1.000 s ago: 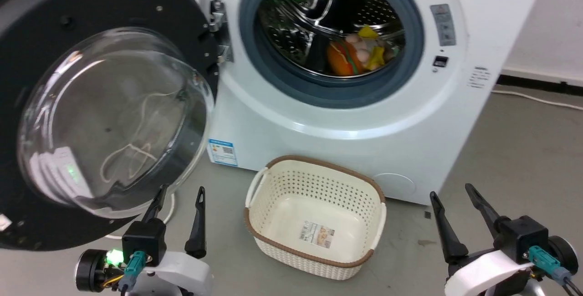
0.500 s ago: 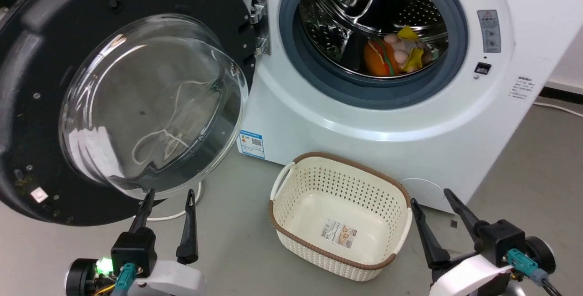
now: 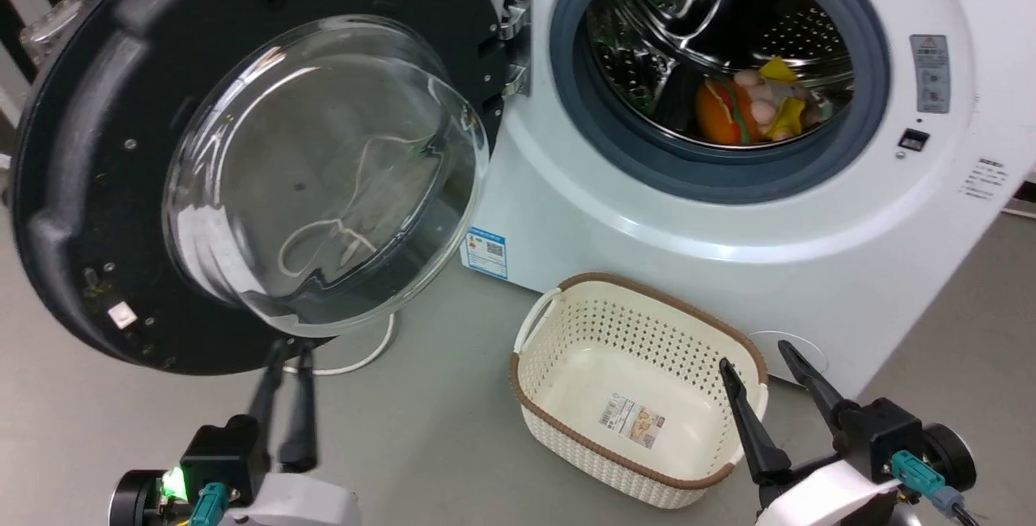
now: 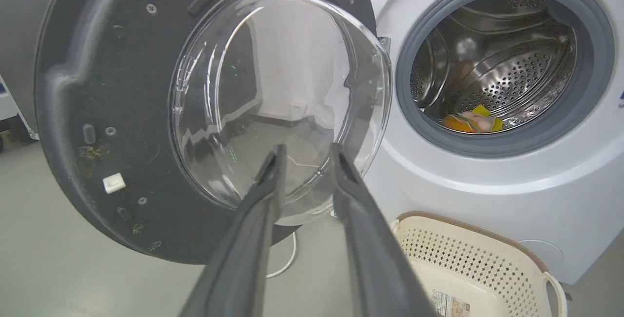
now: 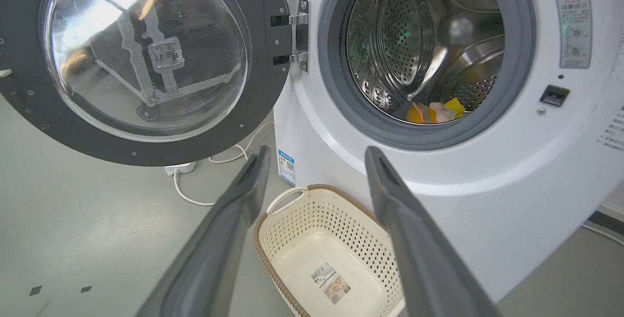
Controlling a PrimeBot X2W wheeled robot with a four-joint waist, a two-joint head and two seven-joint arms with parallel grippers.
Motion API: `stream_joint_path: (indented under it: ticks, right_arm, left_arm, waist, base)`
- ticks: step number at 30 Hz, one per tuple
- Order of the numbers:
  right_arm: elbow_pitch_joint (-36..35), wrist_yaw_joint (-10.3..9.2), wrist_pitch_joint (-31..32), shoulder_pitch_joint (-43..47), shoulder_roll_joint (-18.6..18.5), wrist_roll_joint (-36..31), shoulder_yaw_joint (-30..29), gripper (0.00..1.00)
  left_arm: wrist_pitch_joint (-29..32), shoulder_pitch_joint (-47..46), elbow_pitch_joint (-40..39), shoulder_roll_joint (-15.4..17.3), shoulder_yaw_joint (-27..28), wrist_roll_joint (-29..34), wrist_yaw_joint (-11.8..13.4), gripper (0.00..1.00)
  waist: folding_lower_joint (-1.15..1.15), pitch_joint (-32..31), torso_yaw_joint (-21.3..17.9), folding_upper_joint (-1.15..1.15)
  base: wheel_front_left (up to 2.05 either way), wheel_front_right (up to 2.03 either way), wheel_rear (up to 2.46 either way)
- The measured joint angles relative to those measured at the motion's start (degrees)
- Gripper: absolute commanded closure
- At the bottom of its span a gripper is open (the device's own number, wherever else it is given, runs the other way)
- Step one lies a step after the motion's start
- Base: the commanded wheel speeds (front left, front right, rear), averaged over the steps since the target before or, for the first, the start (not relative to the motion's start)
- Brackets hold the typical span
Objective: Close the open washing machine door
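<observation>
The washing machine door (image 3: 89, 146) stands swung wide open to the left, its black rim around a bulging clear glass bowl (image 3: 324, 170), hung on a metal hinge (image 3: 515, 40). The door (image 4: 97, 63) is close ahead in the left wrist view and the door (image 5: 265, 63) is at the upper left in the right wrist view. My left gripper (image 3: 290, 348) (image 4: 308, 148) is open with a narrow gap, its tips just below the door's lower edge and pointing at the glass. My right gripper (image 3: 753, 354) (image 5: 318, 150) is wide open and holds nothing, over the basket's right end.
The white washing machine (image 3: 647, 226) has a grey-ringed steel drum opening (image 3: 720, 65) with soft toys (image 3: 745, 109) inside. A cream perforated basket (image 3: 647, 287) sits on the grey floor before it. A white cable (image 3: 364, 360) lies under the door.
The head camera has shifted, so the scene sits further right. My left gripper's fingers have drawn closer together and now reach up to the door's lower rim.
</observation>
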Motion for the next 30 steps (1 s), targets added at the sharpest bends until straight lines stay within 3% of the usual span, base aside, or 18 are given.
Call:
stream_joint_path:
  ticks: [12, 17, 21, 22, 23, 30]
  right_arm:
    - [-0.4, 0.00, -1.1, 0.3, 0.0, -0.8, -0.6, 0.00]
    - [-1.2, 0.00, -1.1, 0.3, 0.0, -1.4, -0.8, 0.00]
    - [-1.5, 0.00, -1.1, 0.1, 0.0, -2.1, -0.6, 0.00]
    - [-1.5, 0.00, -1.1, 0.0, 0.0, -2.2, -0.6, 0.00]
    - [-1.7, 0.00, -1.1, -0.6, 0.0, -2.4, -0.5, 0.00]
    - [-1.5, 0.00, -1.8, -2.5, 0.0, -2.7, 0.5, 0.00]
  left_arm:
    - [-1.5, -3.9, -3.6, 1.9, 7.2, -5.7, -3.9, 1.00]
    - [-2.2, -10.2, -4.3, 5.7, 13.5, -9.7, -5.3, 1.00]
    - [-2.1, -16.7, -0.4, 10.0, 18.3, -15.1, -6.0, 1.00]
    - [-1.3, -18.5, 1.0, 11.0, 19.4, -16.7, -6.1, 1.00]
    - [4.9, -24.7, 6.9, 12.1, 23.3, -26.5, -6.0, 1.00]
    - [18.7, -34.6, 21.8, 20.8, 28.2, -37.6, -5.8, 1.00]
  waist:
    - [0.00, 2.3, 2.9, 0.00]
    - [0.01, 4.1, 3.4, 0.00]
    - [0.01, 5.6, 3.3, 0.00]
    - [0.01, 6.0, 3.3, 0.00]
    - [0.01, 7.2, 3.1, 0.00]
    - [0.01, 9.8, 1.8, 0.00]
  base:
    - [0.00, 0.00, 0.00]
    - [0.00, 0.00, 0.00]
    - [0.00, 0.00, 0.00]
    - [0.00, 0.00, 0.00]
    - [0.00, 0.00, 0.00]
    - [0.00, 0.00, 0.00]
